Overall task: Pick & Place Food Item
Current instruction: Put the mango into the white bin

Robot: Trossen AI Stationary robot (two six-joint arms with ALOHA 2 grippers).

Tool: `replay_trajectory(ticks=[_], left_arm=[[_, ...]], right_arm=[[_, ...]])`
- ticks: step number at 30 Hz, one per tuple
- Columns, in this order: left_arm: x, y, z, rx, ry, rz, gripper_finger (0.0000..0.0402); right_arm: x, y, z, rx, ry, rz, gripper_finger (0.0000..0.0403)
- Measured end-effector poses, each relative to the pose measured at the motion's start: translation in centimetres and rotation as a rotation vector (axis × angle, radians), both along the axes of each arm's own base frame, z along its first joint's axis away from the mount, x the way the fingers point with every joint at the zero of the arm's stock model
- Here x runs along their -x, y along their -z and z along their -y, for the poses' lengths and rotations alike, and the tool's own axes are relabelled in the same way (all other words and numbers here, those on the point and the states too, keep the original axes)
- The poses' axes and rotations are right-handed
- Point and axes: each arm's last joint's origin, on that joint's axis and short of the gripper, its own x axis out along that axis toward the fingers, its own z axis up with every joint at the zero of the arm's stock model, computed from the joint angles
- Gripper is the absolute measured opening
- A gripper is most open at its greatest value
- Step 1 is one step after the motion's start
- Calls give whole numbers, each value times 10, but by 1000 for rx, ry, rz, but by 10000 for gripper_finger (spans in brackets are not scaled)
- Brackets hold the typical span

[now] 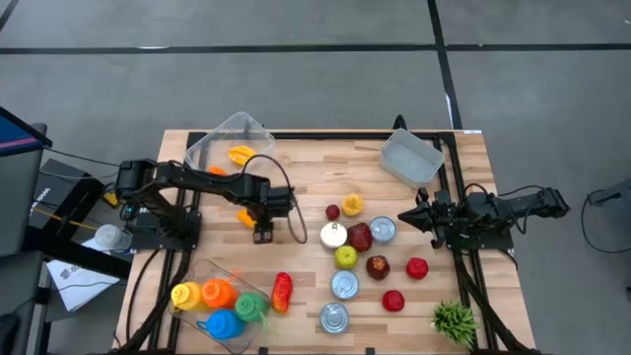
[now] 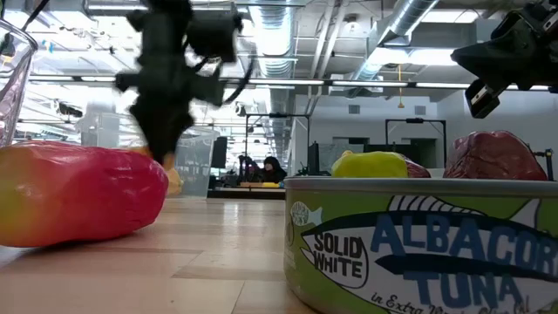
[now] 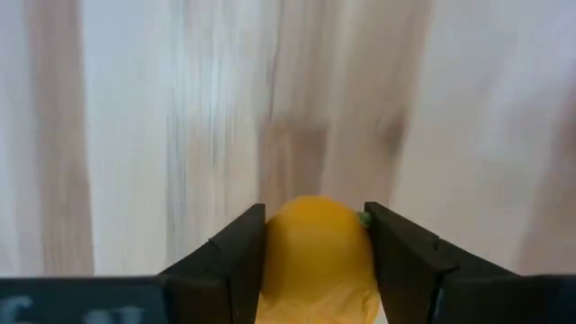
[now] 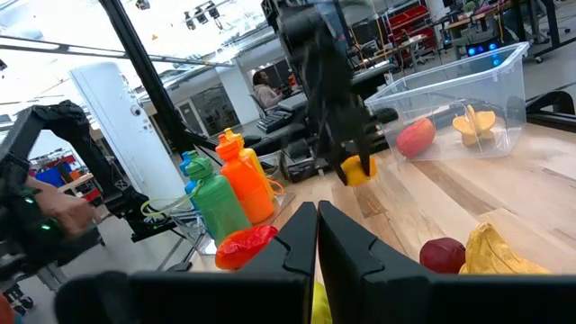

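Note:
A yellow-orange rounded food item (image 3: 317,252) sits between the fingers of my left gripper (image 1: 258,219), which points down over the table's left middle and is shut on it. The right wrist view shows the same item (image 4: 357,171) under that gripper. Behind it, at the far left, stands a clear bin (image 1: 232,138) holding a yellow piece (image 1: 240,154) and a reddish fruit (image 4: 416,137). My right gripper (image 1: 404,217) waits shut and level at the table's right side, touching nothing. My left gripper pinches the yellow-orange item by its two opposite sides (image 3: 270,256) between its two fingers (image 3: 236,261). The fingers come from above, pointing down. In the right wrist view the item hangs a little above the wooden top, clear of it.
Tuna cans (image 1: 344,285), red fruits (image 1: 416,267) and yellow-green fruits (image 1: 345,257) crowd the table's middle right. A red pepper (image 1: 282,291) and coloured bottles (image 1: 219,296) in a clear tray lie near left. A second clear bin (image 1: 412,158) stands far right, a green plant (image 1: 455,319) near right.

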Motion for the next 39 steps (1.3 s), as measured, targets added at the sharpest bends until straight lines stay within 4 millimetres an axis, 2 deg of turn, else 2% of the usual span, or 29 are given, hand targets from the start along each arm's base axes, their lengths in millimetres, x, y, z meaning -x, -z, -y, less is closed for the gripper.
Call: replay_trajectory(ticks=[6,9,12,17,21,24,28,35,39], left_arm=[[-34,-65,3,154,-26,268,158],[-46,-105,4,239,-16,455,159],[-49,-152,6,326,-6,684,158],[-31,-222,8,470,71,1089,159],[3,-267,10,533,93,1327,160],[25,-286,11,535,120,1419,159],[43,-293,11,519,86,1437,160],[49,-298,11,481,96,1481,160],[54,-296,6,273,-2,1492,160]], right_arm=[[0,0,0,0,0,0,10],[0,0,0,0,0,0,10],[0,0,0,0,-1,-1,10],[0,0,0,-1,0,5,10],[0,0,0,0,1,0,10],[-1,1,0,3,2,-15,10],[-1,2,0,5,0,-26,10],[-1,4,0,9,0,-42,10],[-1,4,0,9,0,-42,10]])
